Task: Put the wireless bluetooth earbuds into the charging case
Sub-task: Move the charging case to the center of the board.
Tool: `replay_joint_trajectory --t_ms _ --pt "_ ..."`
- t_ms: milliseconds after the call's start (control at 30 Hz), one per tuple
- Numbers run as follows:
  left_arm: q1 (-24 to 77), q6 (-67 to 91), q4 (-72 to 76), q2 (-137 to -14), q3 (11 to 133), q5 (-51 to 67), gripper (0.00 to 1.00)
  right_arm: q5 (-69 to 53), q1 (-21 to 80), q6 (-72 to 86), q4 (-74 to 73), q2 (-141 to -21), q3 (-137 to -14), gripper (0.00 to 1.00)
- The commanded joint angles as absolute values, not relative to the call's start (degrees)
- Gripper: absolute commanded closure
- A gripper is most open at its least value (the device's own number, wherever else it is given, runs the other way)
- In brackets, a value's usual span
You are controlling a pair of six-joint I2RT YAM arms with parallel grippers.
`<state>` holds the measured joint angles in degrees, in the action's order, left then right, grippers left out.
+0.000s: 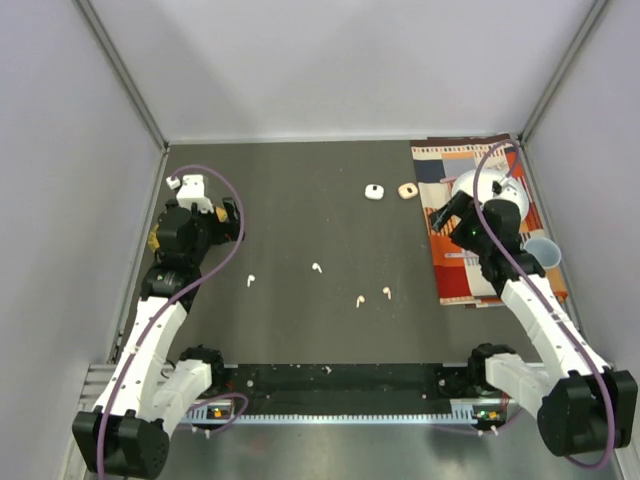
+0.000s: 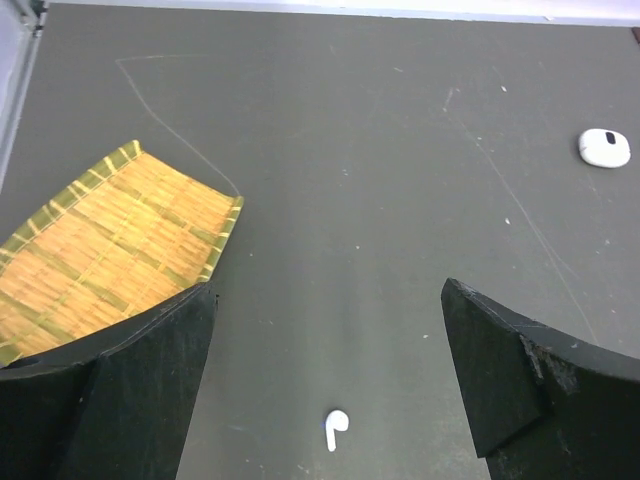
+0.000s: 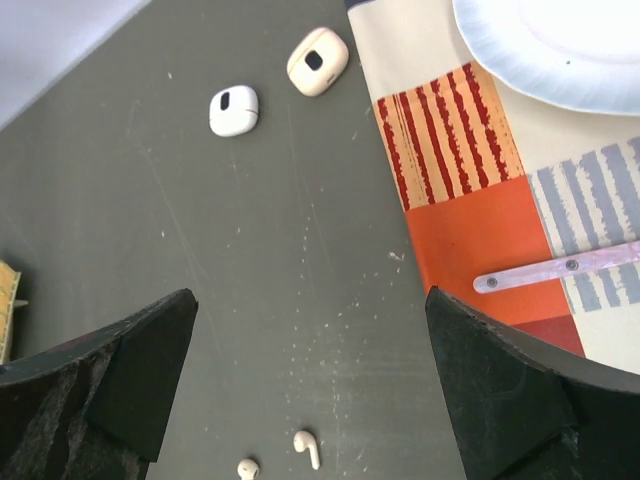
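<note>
Four tiny earbuds lie loose on the dark table: two white ones [image 1: 250, 281] [image 1: 316, 268] and two peach-pink ones [image 1: 359, 301] [image 1: 386, 292]. A white charging case [image 1: 374, 192] and a peach charging case [image 1: 406, 190] sit side by side further back. My left gripper [image 1: 230, 216] is open and empty; in the left wrist view [image 2: 328, 290] a white earbud [image 2: 335, 428] lies below its jaws and the white case [image 2: 604, 147] is at the far right. My right gripper [image 1: 441, 216] is open and empty over the cloth's edge; the right wrist view [image 3: 308, 295] shows both cases [image 3: 234, 110] [image 3: 318, 62] and two pale earbuds [image 3: 306, 447] [image 3: 247, 467].
A patterned cloth [image 1: 460, 270] at the right carries a white plate [image 1: 466, 184] and a translucent cup [image 1: 541, 252]. A pale strip [image 3: 560, 268] lies on the cloth. A bamboo tray [image 2: 110, 235] sits at the left under my left arm. Grey walls enclose the table.
</note>
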<state>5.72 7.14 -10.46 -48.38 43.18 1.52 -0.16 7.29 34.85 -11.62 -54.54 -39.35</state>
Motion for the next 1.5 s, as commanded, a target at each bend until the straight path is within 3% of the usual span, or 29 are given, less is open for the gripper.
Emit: replay_joint_trajectory --t_ms 0,633,1233,1467 --pt "5.80 7.64 -8.44 -47.37 45.27 -5.00 0.01 -0.28 7.47 36.91 -12.73 -57.83 -44.82 0.01" --pt "5.80 7.74 -15.29 -46.67 43.77 -1.93 0.01 -2.46 7.38 32.34 -24.08 -71.45 -55.81 0.01" --pt "5.80 6.68 -17.05 -47.72 43.77 -7.65 0.01 -7.03 7.47 42.28 -26.28 -87.18 -67.58 0.04" --pt "5.71 6.68 -17.31 -48.34 43.95 -8.00 0.01 -2.12 7.47 50.08 -27.69 -90.00 -70.22 0.09"
